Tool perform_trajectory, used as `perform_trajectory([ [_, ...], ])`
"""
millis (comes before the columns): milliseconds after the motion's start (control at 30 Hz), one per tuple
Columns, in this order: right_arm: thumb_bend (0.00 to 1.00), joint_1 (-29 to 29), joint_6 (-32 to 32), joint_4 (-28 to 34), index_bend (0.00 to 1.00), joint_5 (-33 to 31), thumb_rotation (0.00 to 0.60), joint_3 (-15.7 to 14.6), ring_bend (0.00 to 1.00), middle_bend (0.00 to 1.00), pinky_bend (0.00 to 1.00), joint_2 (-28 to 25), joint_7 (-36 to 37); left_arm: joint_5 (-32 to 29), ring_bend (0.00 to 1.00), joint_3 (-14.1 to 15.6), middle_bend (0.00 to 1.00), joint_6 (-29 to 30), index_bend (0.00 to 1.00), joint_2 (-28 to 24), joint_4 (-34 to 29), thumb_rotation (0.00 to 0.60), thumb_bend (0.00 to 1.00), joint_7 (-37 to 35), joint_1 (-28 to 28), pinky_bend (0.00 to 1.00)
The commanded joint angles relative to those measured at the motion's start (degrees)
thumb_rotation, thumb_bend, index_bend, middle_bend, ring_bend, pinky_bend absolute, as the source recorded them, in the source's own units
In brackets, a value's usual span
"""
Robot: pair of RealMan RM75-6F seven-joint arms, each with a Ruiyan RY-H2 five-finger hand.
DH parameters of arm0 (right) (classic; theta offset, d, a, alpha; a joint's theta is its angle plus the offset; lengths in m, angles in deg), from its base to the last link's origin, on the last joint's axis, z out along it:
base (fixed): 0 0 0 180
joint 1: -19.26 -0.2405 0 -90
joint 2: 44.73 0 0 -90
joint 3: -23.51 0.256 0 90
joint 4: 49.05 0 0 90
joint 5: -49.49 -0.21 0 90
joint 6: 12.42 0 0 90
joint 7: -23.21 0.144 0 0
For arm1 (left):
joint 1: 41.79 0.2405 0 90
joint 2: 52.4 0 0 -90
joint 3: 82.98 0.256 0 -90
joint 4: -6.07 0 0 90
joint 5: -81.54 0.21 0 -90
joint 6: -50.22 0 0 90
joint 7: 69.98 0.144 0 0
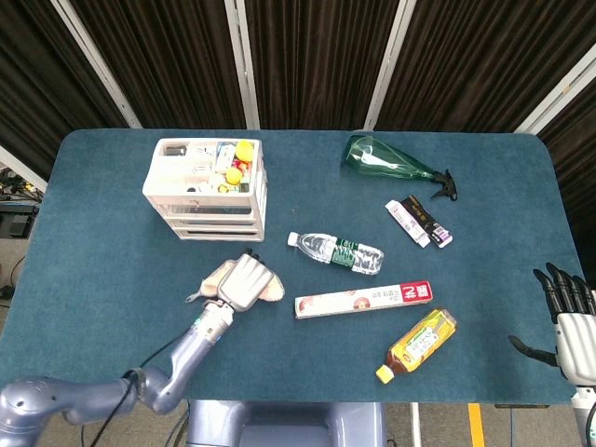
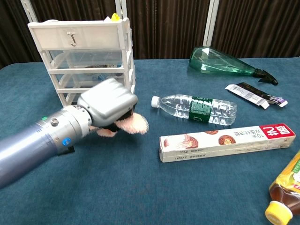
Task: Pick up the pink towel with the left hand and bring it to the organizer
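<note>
The pink towel [image 1: 271,290] is bunched under my left hand [image 1: 244,281], whose fingers curl down around it. In the chest view the left hand [image 2: 108,103] grips the towel [image 2: 134,123] from above, with pink folds sticking out to the right and below the palm. Whether the towel is off the table I cannot tell. The white drawer organizer [image 1: 207,189] stands just beyond the hand, its open top full of small items. In the chest view the organizer [image 2: 84,51] rises right behind the hand. My right hand [image 1: 570,317] hangs open at the table's right edge, holding nothing.
A water bottle [image 1: 337,251] lies right of the towel, with a long red-and-white box [image 1: 363,300] in front of it. A yellow tea bottle [image 1: 421,345] lies near the front edge. A green spray bottle [image 1: 391,163] and two tubes [image 1: 419,222] lie at the back right.
</note>
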Motion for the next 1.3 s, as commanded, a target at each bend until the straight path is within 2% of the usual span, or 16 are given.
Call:
perform_trajectory([
  [33, 0.01, 0.0, 0.1, 0.0, 0.07, 0.0, 0.6, 0.0, 0.0, 0.0, 0.0, 0.1, -0.2, 10.5, 0.6, 3.9, 0.7, -0.5, 0.92, -9.7, -4.7, 0.6, 0.7, -5.9, -3.3, 0.53],
  [167, 0.01, 0.1, 0.2, 0.1, 0.07, -0.1, 0.6, 0.1, 0.0, 0.0, 0.0, 0.2, -0.6, 23.0, 0.6, 7.3, 0.7, 0.1, 0.92, -18.6, -6.1, 0.6, 0.7, -11.7, -8.0, 0.53],
  [333, 0.01, 0.2, 0.4, 0.2, 0.07, -0.2, 0.6, 0.2, 0.0, 0.0, 0.0, 0.3, -0.8, 33.7, 0.6, 8.9, 0.7, 4.3, 0.92, -25.7, -4.8, 0.6, 0.7, -20.0, -12.7, 0.53],
  [567, 0.01, 0.2, 0.3, 0.3, 0.07, -0.4, 0.6, 0.3, 0.0, 0.0, 0.0, 0.4, -1.0, 39.2, 0.6, 7.8, 0.7, 8.3, 0.93, -30.3, -4.0, 0.6, 0.7, -24.8, -16.1, 0.53],
  [833, 0.01, 0.2, 0.3, 0.3, 0.07, -0.4, 0.6, 0.4, 0.0, 0.0, 0.0, 0.5, -1.2, 43.2, 0.6, 7.4, 0.7, 10.2, 0.93, -32.5, -3.5, 0.6, 0.7, -27.0, -18.3, 0.53],
  [1300, 0.01, 0.1, 0.3, 0.4, 0.07, -0.2, 0.6, 0.4, 0.0, 0.0, 0.0, 0.5, -1.4, 45.5, 0.6, 7.5, 0.7, 11.2, 0.93, -35.5, -3.7, 0.6, 0.7, -27.8, -18.6, 0.53],
])
